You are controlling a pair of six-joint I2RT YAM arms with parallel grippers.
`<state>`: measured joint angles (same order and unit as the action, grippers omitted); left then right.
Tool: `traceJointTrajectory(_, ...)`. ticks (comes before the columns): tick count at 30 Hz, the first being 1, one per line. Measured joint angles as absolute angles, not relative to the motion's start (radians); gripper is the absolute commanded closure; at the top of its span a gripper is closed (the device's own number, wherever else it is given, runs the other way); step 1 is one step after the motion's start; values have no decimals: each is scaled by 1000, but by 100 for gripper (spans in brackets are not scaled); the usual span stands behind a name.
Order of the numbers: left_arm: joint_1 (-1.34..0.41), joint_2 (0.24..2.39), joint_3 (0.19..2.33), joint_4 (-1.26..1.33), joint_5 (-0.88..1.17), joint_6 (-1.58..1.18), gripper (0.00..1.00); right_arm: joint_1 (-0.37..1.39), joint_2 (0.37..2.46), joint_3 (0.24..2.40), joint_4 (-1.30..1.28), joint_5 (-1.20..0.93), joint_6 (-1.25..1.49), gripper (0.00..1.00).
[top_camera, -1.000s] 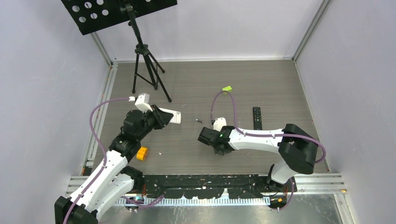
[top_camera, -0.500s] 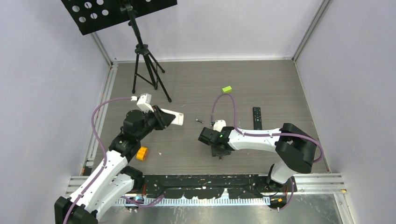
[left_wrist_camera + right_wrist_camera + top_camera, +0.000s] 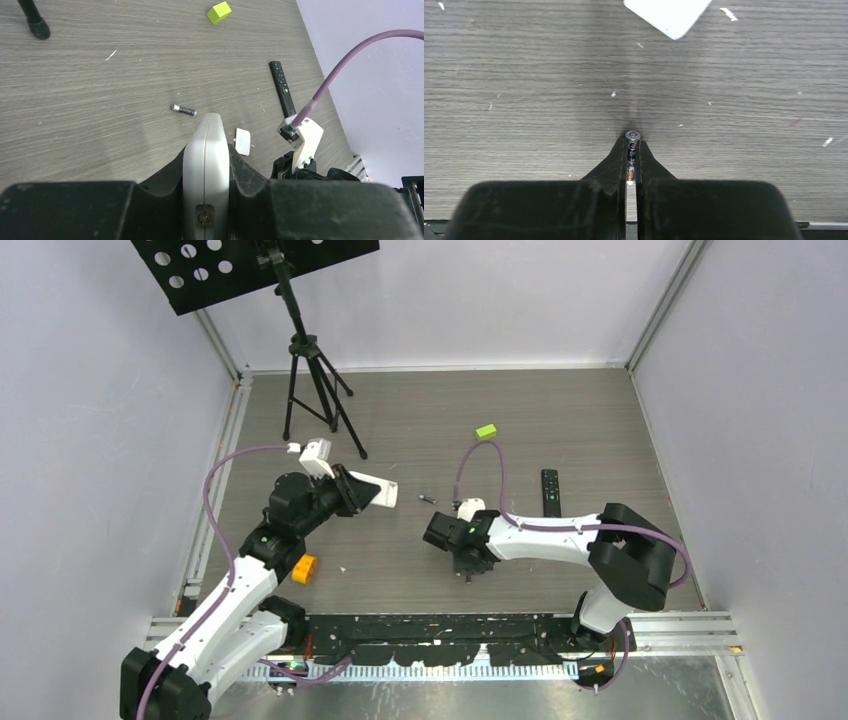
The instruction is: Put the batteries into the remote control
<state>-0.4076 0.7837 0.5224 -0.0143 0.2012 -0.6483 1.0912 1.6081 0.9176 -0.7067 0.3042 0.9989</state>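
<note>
Battery loose nr blk remote, lime block

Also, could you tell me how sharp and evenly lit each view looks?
Top external: soft, even light, faint shadows, the loose battery only a speck. Left wrist: tabletop sharp, white remote free of glare. Right wrist: dark shadow ahead of the clamped battery, grain crisp.

I see a loose battery, dark with pale ends, flat on the tabletop mid-frame in my left wrist view. A held battery lies lengthwise, pinched in my right claw. My left claw clamps the white remote edge-up.
</note>
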Motion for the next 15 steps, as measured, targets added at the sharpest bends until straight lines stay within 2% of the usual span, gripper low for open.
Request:
traceJointTrajectory(4,-408,820,519,39,233,-654,100,1092,1556,919,-739,381,1003,99)
traceJointTrajectory(9,-408,881,492,190,318,-738,100,1092,1342,975,-744,537,991,99)
traceJointTrajectory(15,-408,949,482,424,413,-888,100,1091,1100,1061,-562,648,881,99)
